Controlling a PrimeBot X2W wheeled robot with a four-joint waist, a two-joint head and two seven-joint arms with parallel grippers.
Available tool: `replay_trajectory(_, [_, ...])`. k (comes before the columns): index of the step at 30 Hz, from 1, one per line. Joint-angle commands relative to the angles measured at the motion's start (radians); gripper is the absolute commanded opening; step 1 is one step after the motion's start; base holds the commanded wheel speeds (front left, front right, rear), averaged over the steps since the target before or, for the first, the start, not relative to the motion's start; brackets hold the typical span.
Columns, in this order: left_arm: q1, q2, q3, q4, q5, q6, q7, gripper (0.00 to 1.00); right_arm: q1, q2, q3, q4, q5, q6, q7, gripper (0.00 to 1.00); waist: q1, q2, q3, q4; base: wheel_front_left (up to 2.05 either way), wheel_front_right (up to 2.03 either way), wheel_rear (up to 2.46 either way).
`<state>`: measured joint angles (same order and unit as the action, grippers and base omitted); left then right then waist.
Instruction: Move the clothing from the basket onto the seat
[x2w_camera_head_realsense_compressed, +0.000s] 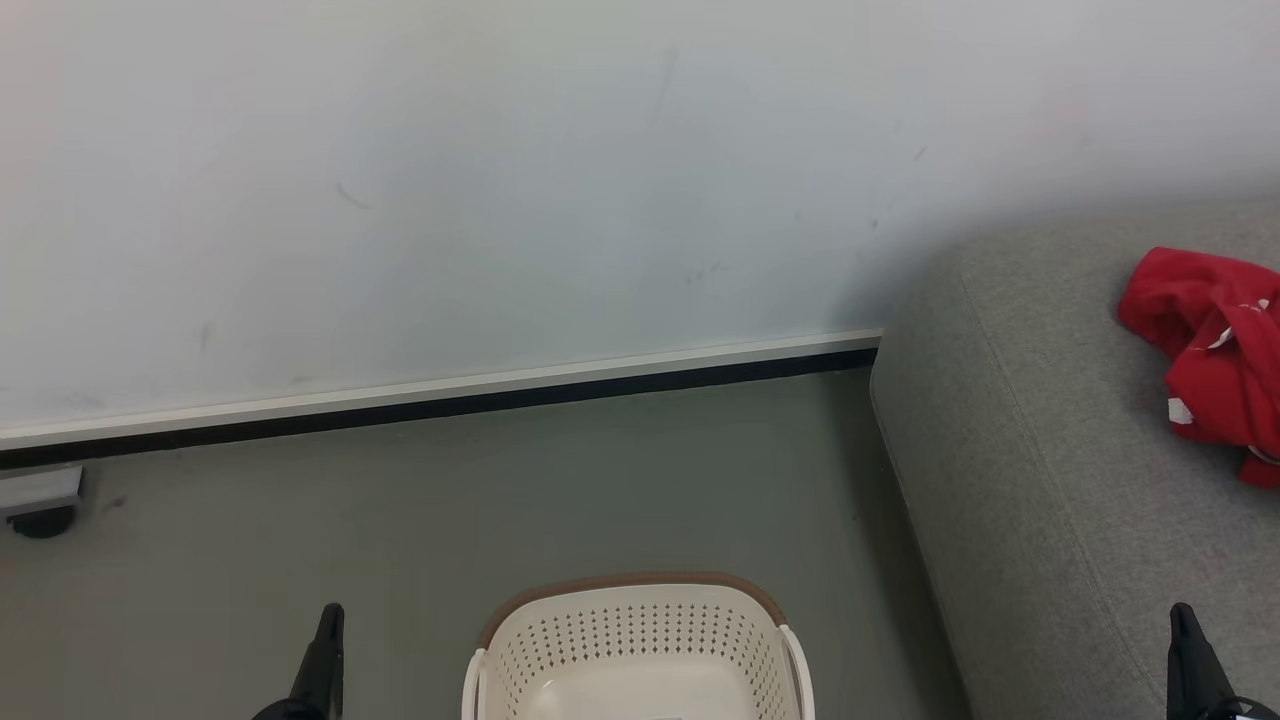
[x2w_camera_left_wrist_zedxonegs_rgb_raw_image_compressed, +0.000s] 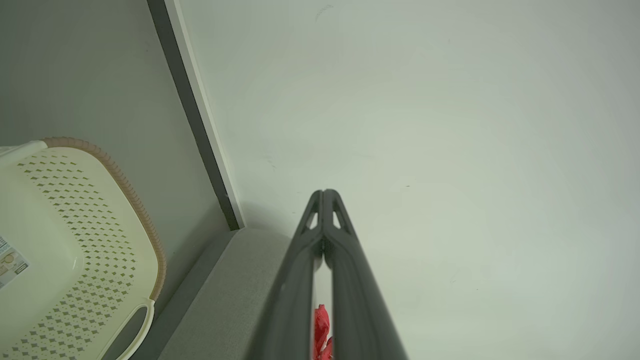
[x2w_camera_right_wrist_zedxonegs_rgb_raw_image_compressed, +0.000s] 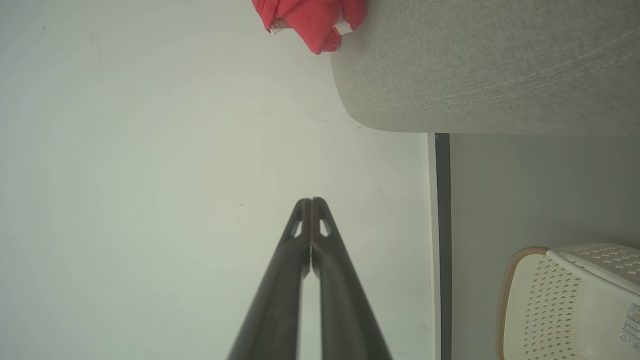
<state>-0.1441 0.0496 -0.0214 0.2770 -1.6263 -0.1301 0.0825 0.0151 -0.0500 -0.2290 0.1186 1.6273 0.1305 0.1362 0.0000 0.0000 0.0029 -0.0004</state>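
Note:
Red clothing (x2w_camera_head_realsense_compressed: 1210, 350) with white trim lies bunched on the light-grey seat (x2w_camera_head_realsense_compressed: 1040, 470) at the right; it also shows in the right wrist view (x2w_camera_right_wrist_zedxonegs_rgb_raw_image_compressed: 307, 17) and as a red sliver between the fingers in the left wrist view (x2w_camera_left_wrist_zedxonegs_rgb_raw_image_compressed: 321, 330). The cream basket (x2w_camera_head_realsense_compressed: 640, 650) with its brown rim stands on the floor at bottom centre, and the part of its inside that shows holds nothing (x2w_camera_left_wrist_zedxonegs_rgb_raw_image_compressed: 75, 240) (x2w_camera_right_wrist_zedxonegs_rgb_raw_image_compressed: 565, 300). My left gripper (x2w_camera_head_realsense_compressed: 330, 615) is at the lower left, shut and holding nothing (x2w_camera_left_wrist_zedxonegs_rgb_raw_image_compressed: 324, 192). Low over the seat's front, my right gripper (x2w_camera_head_realsense_compressed: 1183, 612) is shut on nothing (x2w_camera_right_wrist_zedxonegs_rgb_raw_image_compressed: 311, 201).
A pale wall (x2w_camera_head_realsense_compressed: 500, 200) with a white and black skirting strip (x2w_camera_head_realsense_compressed: 450, 395) runs behind the grey floor (x2w_camera_head_realsense_compressed: 400, 520). A small grey object on a dark foot (x2w_camera_head_realsense_compressed: 40, 500) sits by the wall at far left. The seat's rounded corner (x2w_camera_head_realsense_compressed: 900, 400) stands against the wall.

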Motion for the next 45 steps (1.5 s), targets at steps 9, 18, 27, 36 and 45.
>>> replay_trajectory(9, [-0.004,0.001,0.002,0.002,-0.004,-0.002,0.002,0.0,0.015,0.0,-0.001,-0.001,0.005,0.0,0.002,0.0,0.0,0.0,0.0,0.0,0.0,0.0,0.0])
replay_trajectory(18, [-0.004,0.001,0.002,0.002,-0.004,-0.002,0.002,0.0,0.015,0.0,-0.001,-0.001,0.005,0.0,0.002,0.0,0.0,0.0,0.0,0.0,0.0,0.0,0.0])
replay_trajectory(27, [-0.004,0.001,0.002,0.002,-0.004,-0.002,0.002,0.0,0.015,0.0,-0.001,-0.001,0.005,0.0,0.002,0.0,0.0,0.0,0.0,0.0,0.0,0.0,0.0])
replay_trajectory(36, [-0.004,0.001,0.002,0.002,-0.004,-0.002,0.002,0.0,0.015,0.0,-0.001,-0.001,0.005,0.0,0.002,0.0,0.0,0.0,0.0,0.0,0.0,0.0,0.0])
replay_trajectory(45, [-0.004,0.001,0.002,0.002,-0.004,-0.002,0.002,0.0,0.015,0.0,-0.001,-0.001,0.005,0.0,0.002,0.0,0.0,0.0,0.0,0.0,0.0,0.0,0.0])
